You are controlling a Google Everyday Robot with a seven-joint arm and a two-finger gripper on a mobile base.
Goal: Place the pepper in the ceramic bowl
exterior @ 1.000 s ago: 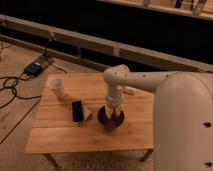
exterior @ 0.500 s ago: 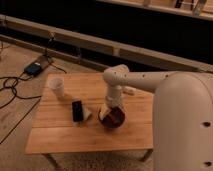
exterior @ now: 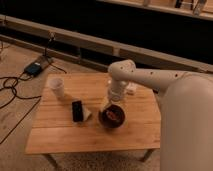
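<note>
From the camera view, 1 wooden bench (exterior: 60, 134) is carrying 1 ceramic bowl (exterior: 113, 118), 1 white cup (exterior: 56, 86), 1 black flat object (exterior: 77, 110) and 1 pale lump (exterior: 87, 114). 1 white robot arm (exterior: 150, 79) is reaching in from the right, bending down over the bowl.

The ceramic bowl is sitting right of the bench's centre, toward the near half. Inside it, 1 pepper (exterior: 114, 116) is showing as a small reddish, glossy patch against the darker inside, lying roughly in the middle of the bowl. The white cup is standing upright at the far left of the bench, well apart from the bowl; what it is holding cannot be told. The black flat object is lying between the cup and the bowl, and the pale lump is resting just beside it on its right, near the bowl's left rim.

The tool (exterior: 114, 103) is hanging directly above the far rim of the bowl, pointing down at the bench. The pepper is lying just below and slightly nearer than the tool, inside the bowl. The tool is not touching the pepper, and the tool is standing wide open.

On the floor to the far left, 1 small box (exterior: 34, 67) is lying with dark cables (exterior: 11, 87) trailing beside the bench.
</note>
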